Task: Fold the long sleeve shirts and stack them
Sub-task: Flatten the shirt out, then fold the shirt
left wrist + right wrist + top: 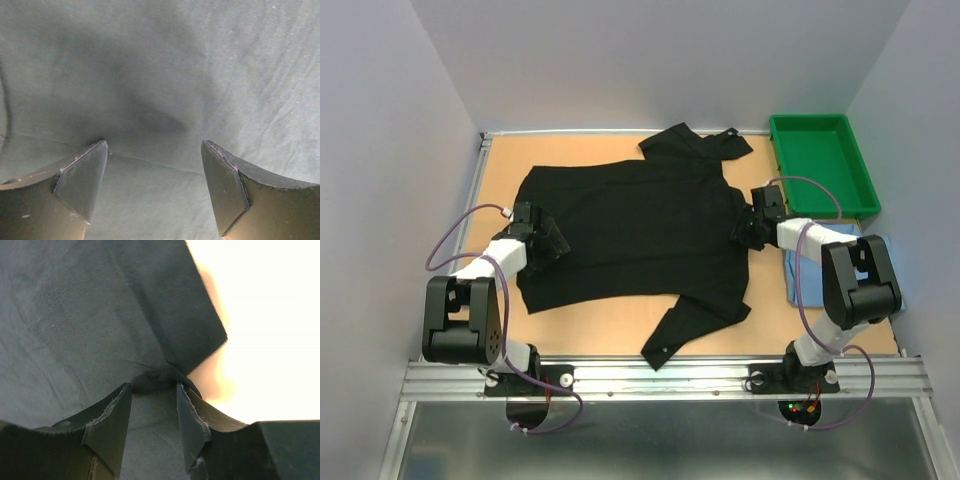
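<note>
Left gripper (155, 150) up close: jaws wide, just black cloth below them, low over the black shirt (640, 225) on its left-edge side. Can't tell if the fingers touch the cloth.

Right gripper (152, 390): jaws narrow, opening over a puckered fold at the shirt's right-hand border.

Black shirt: plain and matte, spread mostly flat across the middle of the tabletop (590, 335). One sleeve trails to the near edge, and another part bunches toward the far edge. Front detail is too dark to make out.

Light blue shirt (794, 280): at the right edge, mostly hidden under the right arm (840, 270). Can't tell if it's folded.
</note>
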Robot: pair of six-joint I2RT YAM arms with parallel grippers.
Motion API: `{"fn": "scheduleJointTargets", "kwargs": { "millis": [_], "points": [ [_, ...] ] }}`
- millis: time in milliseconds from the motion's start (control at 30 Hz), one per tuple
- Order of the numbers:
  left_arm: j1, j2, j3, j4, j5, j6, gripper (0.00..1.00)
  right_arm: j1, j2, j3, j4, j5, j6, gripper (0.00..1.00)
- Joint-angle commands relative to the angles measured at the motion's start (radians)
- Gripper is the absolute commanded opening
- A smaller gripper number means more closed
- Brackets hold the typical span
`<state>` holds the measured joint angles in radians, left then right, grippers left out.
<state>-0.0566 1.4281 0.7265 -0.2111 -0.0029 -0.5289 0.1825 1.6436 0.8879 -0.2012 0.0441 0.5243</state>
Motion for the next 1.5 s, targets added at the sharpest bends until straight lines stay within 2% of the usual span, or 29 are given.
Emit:
{"fn": "scheduleJointTargets", "kwargs": {
  "millis": [0, 133, 233, 267, 300, 333, 400, 500, 867, 933, 1000, 1100, 1333, 1467],
  "points": [
    [0.02, -0.083, 0.027, -0.06, -0.061, -0.005, 0.88, -0.041, 0.041, 0.029, -0.037, 0.102, 0.003, 0.48],
    [0.047, -0.219, 0.004, -0.109, -0.121, -0.025, 0.88, -0.04, -0.039, 0.034, -0.044, 0.071, -0.003, 0.56],
    [0.083, -0.302, -0.051, -0.149, -0.157, -0.083, 0.94, -0.04, -0.149, -0.004, -0.053, 0.011, 0.0, 0.64],
    [0.086, -0.319, -0.08, -0.166, -0.145, -0.11, 0.94, -0.04, -0.206, -0.027, -0.064, -0.001, 0.0, 0.71],
    [0.087, -0.334, -0.096, -0.175, -0.137, -0.13, 0.94, -0.04, -0.234, -0.036, -0.073, -0.01, 0.005, 0.71],
    [0.087, -0.36, -0.113, -0.178, -0.125, -0.147, 0.94, -0.041, -0.258, -0.046, -0.081, -0.027, 0.005, 0.79],
    [0.08, -0.376, -0.121, -0.209, -0.106, -0.201, 0.94, -0.041, -0.327, -0.066, -0.115, -0.036, 0.011, 0.87],
    [0.08, -0.386, -0.124, -0.261, -0.075, -0.259, 0.91, -0.04, -0.404, -0.079, -0.161, -0.067, 0.02, 0.89],
    [0.078, -0.478, -0.19, -0.425, -0.006, -0.512, 0.75, -0.04, -0.516, -0.159, -0.219, -0.11, 0.034, 0.9],
    [0.078, -0.471, -0.173, -0.432, -0.06, -0.522, 0.75, -0.04, -0.518, -0.173, -0.221, -0.102, 0.026, 0.9],
    [0.078, -0.393, -0.133, -0.403, -0.119, -0.461, 0.75, -0.041, -0.51, -0.181, -0.218, -0.089, 0.014, 0.9],
    [0.078, -0.284, -0.089, -0.367, -0.125, -0.413, 0.75, -0.04, -0.47, -0.17, -0.218, -0.11, -0.01, 0.87],
    [0.078, -0.184, -0.05, -0.297, -0.166, -0.364, 0.74, -0.04, -0.346, -0.162, -0.188, -0.135, -0.004, 0.77],
    [0.078, -0.097, -0.029, -0.263, -0.175, -0.332, 0.71, -0.04, -0.302, -0.159, -0.158, -0.128, 0.013, 0.61]
  ]
}}
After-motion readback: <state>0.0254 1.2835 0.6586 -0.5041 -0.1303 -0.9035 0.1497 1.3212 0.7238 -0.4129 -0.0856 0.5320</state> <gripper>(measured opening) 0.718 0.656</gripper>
